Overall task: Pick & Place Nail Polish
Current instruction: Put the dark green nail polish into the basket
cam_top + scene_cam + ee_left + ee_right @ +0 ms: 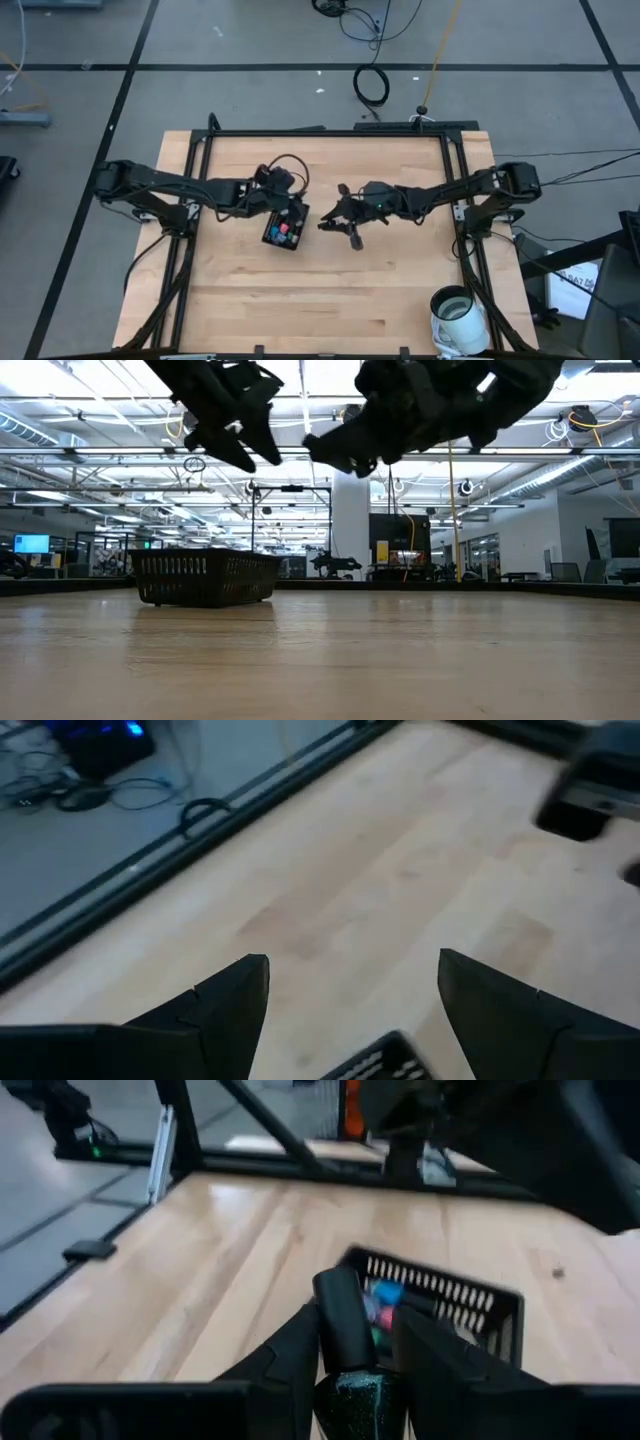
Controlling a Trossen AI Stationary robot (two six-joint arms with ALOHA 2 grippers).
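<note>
- Bottle in transit: one small glittery teal nail polish bottle with a long dark cap sits clamped between my right gripper's dark fingers, raised above the wooden table.
- Other bottles, red, blue and teal, lie inside the small black slotted rectangular tray, just beside my claw.
- Judged step: carry to my left gripper for a handover. Next move calls for closing my left gripper on the bottle, then release by my right.
- My left gripper hangs over the tray, fingers spread, empty.
</note>
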